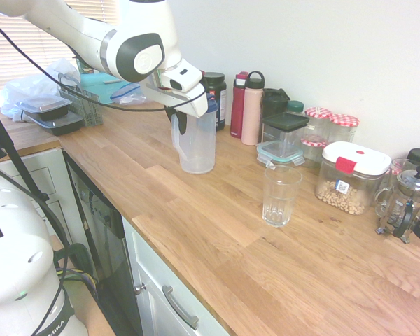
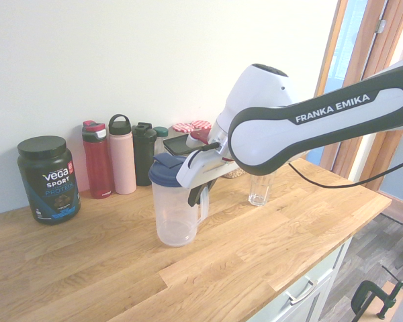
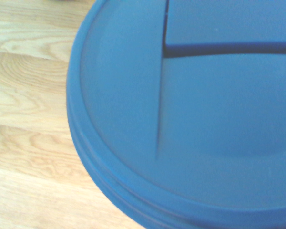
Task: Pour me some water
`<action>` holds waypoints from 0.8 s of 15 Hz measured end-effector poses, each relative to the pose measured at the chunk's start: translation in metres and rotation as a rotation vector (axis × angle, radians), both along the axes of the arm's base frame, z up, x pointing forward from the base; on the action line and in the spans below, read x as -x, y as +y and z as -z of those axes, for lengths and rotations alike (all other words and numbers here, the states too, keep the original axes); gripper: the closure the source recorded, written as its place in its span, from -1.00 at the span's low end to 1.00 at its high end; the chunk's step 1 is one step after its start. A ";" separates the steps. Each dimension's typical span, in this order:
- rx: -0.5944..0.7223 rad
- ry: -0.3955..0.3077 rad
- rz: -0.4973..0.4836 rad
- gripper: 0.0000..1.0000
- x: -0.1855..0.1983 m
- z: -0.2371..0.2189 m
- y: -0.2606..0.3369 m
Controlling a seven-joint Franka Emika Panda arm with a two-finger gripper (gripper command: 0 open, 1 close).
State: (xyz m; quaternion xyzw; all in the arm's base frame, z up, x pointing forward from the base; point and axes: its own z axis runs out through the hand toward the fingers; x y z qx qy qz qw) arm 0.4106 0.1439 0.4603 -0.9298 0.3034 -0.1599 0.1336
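Pale wall [image 1: 294,56] stands behind long wooden worktop [image 1: 189,231] of kitchen. White cupboards [image 1: 175,297] are below worktop. Clear pitcher [image 1: 197,143] with blue lid [image 2: 166,169] stands upright on wood; gripper [image 1: 178,122] is pressed together on its handle [image 2: 203,204]. Smaller drinking glass [image 1: 281,196] stands upright, apart from pitcher. First exterior view shows window blind [image 1: 14,35] and French press [image 1: 408,203]; second exterior view shows doorway [image 2: 352,74] instead. Wrist view shows blue lid very close, beside wood.
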 end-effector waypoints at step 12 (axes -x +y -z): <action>-0.004 0.007 0.008 -1.00 -0.038 0.009 0.006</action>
